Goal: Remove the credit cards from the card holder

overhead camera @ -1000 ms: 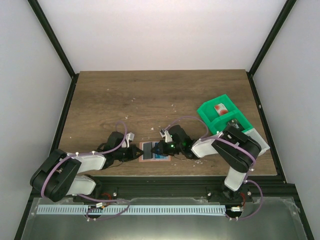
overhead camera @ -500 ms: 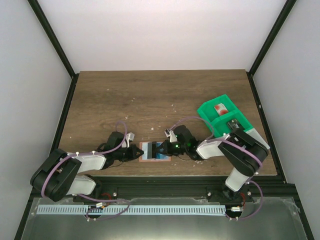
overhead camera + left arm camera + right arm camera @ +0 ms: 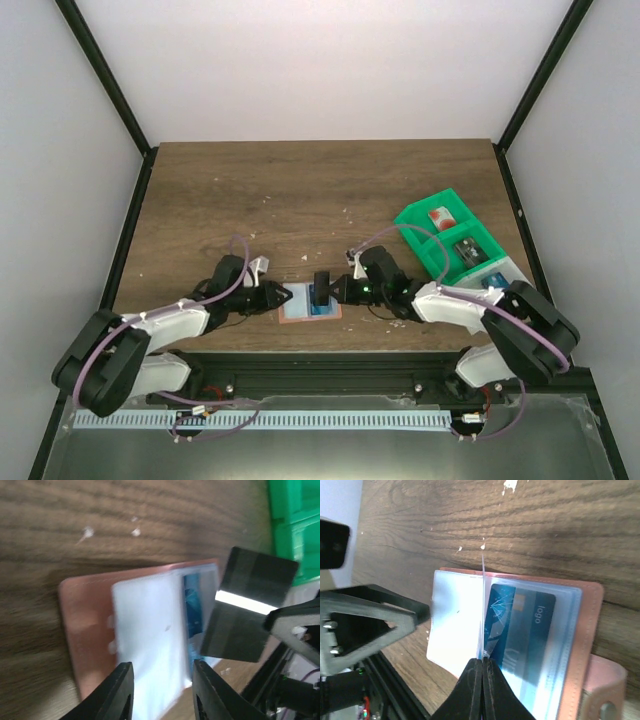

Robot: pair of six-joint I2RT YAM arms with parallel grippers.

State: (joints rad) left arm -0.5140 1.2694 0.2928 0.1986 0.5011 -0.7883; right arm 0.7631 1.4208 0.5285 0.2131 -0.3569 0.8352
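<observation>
Dark grey card [image 3: 247, 612] up in the air, pinched in the right gripper [image 3: 482, 662]. The jaws are clamped tight on its near edge, so the right wrist view shows the card edge-on, as a thin pale line standing over the holder. Whether its far corner is touching the pocket, I cannot tell.

Down on the wooden table [image 3: 300, 190], the card holder [image 3: 590, 625] lies open and flat at the 6 o'clock edge, right between the two arms. It is tan-pink round the rim, with pale blue lining face up. A blue card [image 3: 520, 630] sits in a clear sleeve on the half nearer the right arm, with the word "logo" printed on it.

Over at 9 o'clock of the holder is the left gripper [image 3: 162, 667], jaws spread apart with nothing between them. Its fingers [image 3: 117, 692] are over the holder's left part. Whether they press on it cannot be made out. The right gripper faces it from 3 o'clock, and the grey card hangs tilted above the holder's right half.

Out at 2 o'clock from the holder, well apart, sits the green tray [image 3: 410, 220]. A red and white card [image 3: 440, 217] lies in its far compartment, and something dark is in the next one.
</observation>
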